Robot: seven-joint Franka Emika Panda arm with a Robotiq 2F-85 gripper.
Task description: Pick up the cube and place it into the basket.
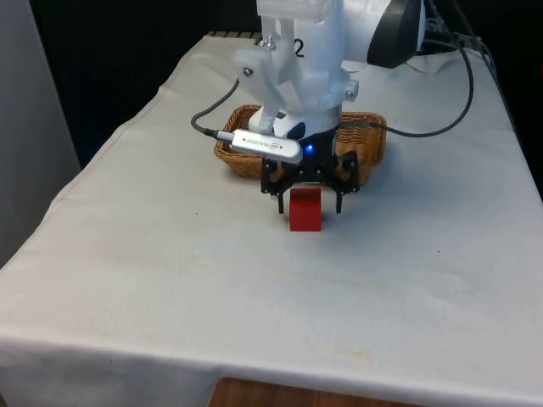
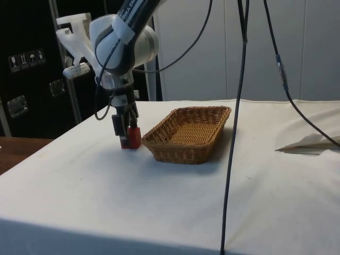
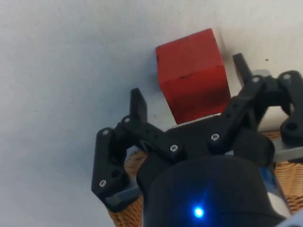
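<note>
A: One table [image 1: 170,280], under a white cloth with soft creases and a few faint marks. Black curtains hang past its far end in the front view; the side view has dark cabinets and a pale wall behind.

B: And how many things are on it?

A: Two by my count. One cube [image 1: 305,210], one basket [image 1: 366,144]. A few black cables [image 2: 234,133] hang down over the cloth as well, and some white cloth or paper [image 2: 308,142] lies crumpled near the table's edge in the side view.

B: Describe them.

A: The cube is red and matte, with sharp edges and flat faces, and looks like painted wood. The basket is woven wicker, tan-brown, rectangular with rounded corners and sloping walls. The side view shows nothing inside it.

B: Where does the cube sit?

A: On the cloth, just beside the basket on the side away from the robot. In the side view [image 2: 130,137] it is near the basket's [image 2: 188,133] long side, apparently not touching it.

B: The gripper?

A: The gripper [image 1: 310,203] is black and points straight down over the cube. Its fingers [image 3: 138,105] are spread wider than the cube [image 3: 191,73], one on each side with a gap on both. It holds nothing. The fingertips reach partway down the cube's sides, above the cloth.
</note>
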